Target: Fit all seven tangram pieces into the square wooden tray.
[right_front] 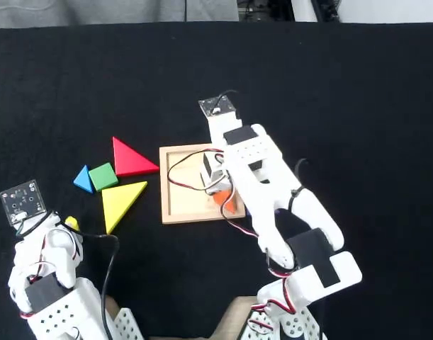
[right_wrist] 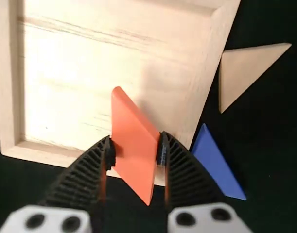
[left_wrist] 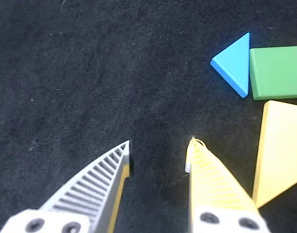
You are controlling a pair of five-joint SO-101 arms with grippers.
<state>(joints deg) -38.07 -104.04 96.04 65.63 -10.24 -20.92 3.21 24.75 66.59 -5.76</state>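
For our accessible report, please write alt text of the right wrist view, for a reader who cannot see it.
The right pincer grips an orange parallelogram piece above one edge of the square wooden tray. Beside the tray, a blue triangle and a pale wooden triangle lie on the black table.

Both arms are white printed plastic. The right arm (right_front: 266, 188) has black motor blocks, a plate of small holes behind its jaws, and red, white and black cables. The left arm (right_front: 60, 248) trails a black cable. The left jaws pair a ribbed grey-white finger (left_wrist: 90, 189) with a ribbed yellow finger (left_wrist: 214, 189). The right jaws have ribbed black fingers (right_wrist: 82, 177). Paired screws sit behind each finger.
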